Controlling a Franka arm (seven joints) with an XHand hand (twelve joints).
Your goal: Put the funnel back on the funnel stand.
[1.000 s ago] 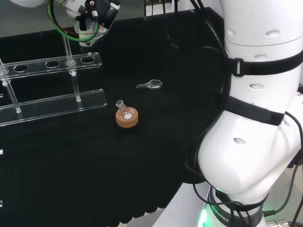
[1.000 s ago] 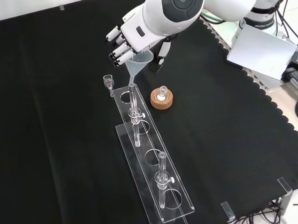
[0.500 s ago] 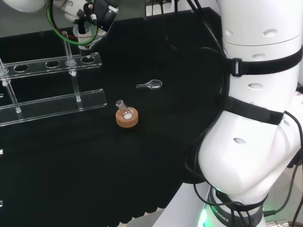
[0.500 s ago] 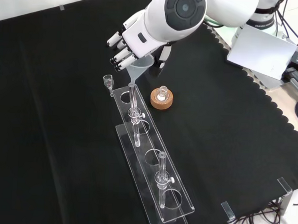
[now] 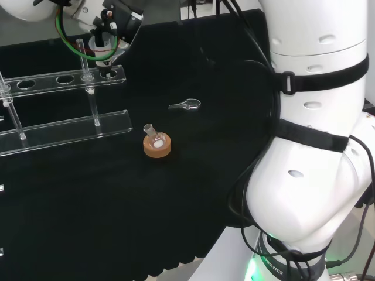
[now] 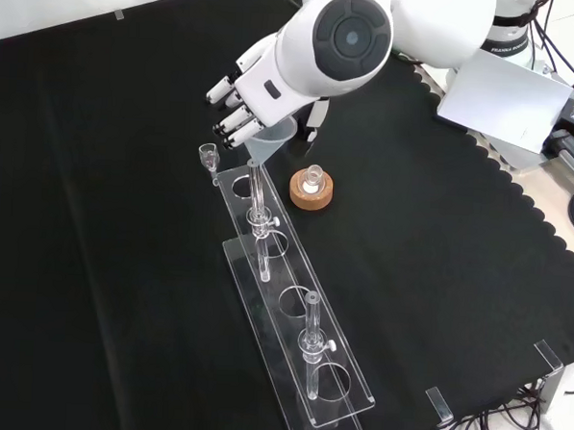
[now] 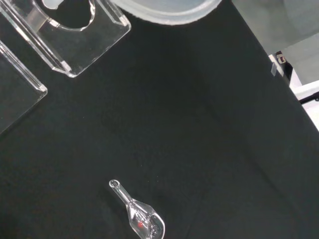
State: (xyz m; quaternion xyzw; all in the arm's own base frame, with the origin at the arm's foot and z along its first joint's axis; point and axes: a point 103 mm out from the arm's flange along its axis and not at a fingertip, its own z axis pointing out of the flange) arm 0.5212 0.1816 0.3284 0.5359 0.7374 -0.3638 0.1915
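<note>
In the front view the hand (image 6: 253, 86) is shut on a translucent white funnel (image 6: 273, 140), fingers on one side of its cone and the thumb on the other. The funnel hangs upright, its stem reaching down to the end hole of the clear acrylic funnel stand (image 6: 291, 316) nearest the hand. The head view has the hand (image 5: 112, 22) with the funnel (image 5: 101, 50) above the right end of the stand's upper shelf (image 5: 64, 79). In the wrist view the funnel's rim (image 7: 169, 9) is beside that end of the stand (image 7: 82, 37).
A cork ring holding a small glass flask (image 6: 312, 187) stands just right of the stand's end in the front view, also in the head view as the cork ring (image 5: 157, 145). A small glass scoop (image 5: 186, 105) lies on the cloth, close under the wrist as the scoop (image 7: 139, 219).
The hand has carried the funnel a little lower, towards the stand's end hole. In the head view it has shifted slightly left. The flask, scoop and stand have not moved.
</note>
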